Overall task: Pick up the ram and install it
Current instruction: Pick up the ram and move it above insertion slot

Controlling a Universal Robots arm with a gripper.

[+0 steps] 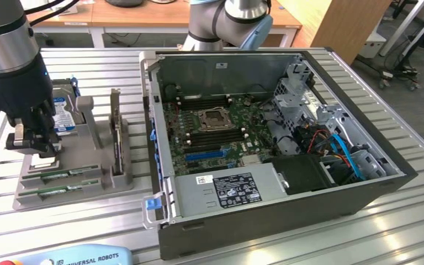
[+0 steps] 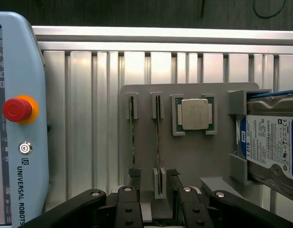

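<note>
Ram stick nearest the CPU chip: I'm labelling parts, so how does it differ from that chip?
The ram stick is long, thin and green; the CPU chip is square and silver. The ram stick stands on edge in slots; the CPU chip lies flat in a frame. Both sit on the grey holder.

1. Two ram sticks, alike: long, thin, narrow green boards with small black chips on the face.
2. First ram (image 1: 68,173) (image 2: 158,130) stands on its long edge in a slot of the grey holder (image 1: 50,201) (image 2: 193,156), level, with both ends seated in slot blocks.
3. Second ram (image 1: 59,190) (image 2: 132,135) has the same pose in the neighbouring slot. It is parallel to the first, just beside it, not touching.
4. The holder sits on the desk (image 1: 86,226) (image 2: 80,118), at the exterior view's left. Both sticks are at the holder's near end in that view.
5. Neither is installed yet.
</note>
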